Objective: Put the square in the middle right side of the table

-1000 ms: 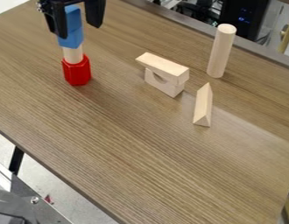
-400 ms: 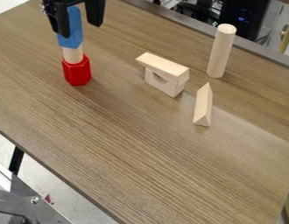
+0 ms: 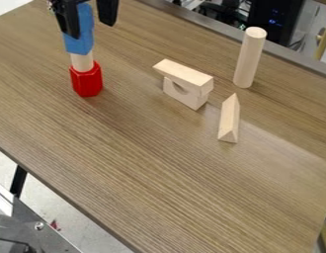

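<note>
At the upper left, the black gripper [image 3: 92, 31] stands open over the top of a stack. One finger overlaps the left side of the blue block [image 3: 80, 37] in the view; the other is to its right, with a gap between. The blue block rests on a pale wooden piece [image 3: 82, 62], which stands on a red hexagonal block [image 3: 86, 80]. The wooden table [image 3: 145, 183] carries the stack.
Near the centre, a flat wooden block [image 3: 184, 75] lies on an arched block [image 3: 183, 95]. Right of them are a wooden triangular prism [image 3: 229, 120] and a tall upright cylinder [image 3: 249, 58].
The gripper has shifted slightly upward in the view, its fingertips now higher against the blue block. The stack and the other blocks stay where they were.
</note>
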`<state>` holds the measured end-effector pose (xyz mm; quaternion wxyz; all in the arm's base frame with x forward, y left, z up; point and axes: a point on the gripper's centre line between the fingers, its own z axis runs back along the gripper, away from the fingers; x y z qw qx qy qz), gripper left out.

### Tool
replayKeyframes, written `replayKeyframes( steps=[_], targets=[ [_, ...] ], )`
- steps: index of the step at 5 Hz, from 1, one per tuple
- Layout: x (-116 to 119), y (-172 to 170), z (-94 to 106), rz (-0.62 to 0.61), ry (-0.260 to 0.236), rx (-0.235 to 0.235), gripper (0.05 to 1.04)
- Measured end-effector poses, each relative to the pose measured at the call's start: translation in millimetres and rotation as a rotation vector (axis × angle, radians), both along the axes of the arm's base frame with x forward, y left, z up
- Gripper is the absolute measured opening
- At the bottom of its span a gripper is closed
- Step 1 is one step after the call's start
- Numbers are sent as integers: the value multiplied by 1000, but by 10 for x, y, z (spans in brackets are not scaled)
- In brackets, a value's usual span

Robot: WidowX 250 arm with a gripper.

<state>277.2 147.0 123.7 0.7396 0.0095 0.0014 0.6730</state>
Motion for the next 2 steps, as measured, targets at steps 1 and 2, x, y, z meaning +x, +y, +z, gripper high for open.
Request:
replayKeyframes(
  steps=[1, 2],
  targets=[
    [15, 35, -5, 6, -14, 10, 698],
    [34, 58, -3, -1, -28, 26, 591]
  ],
)
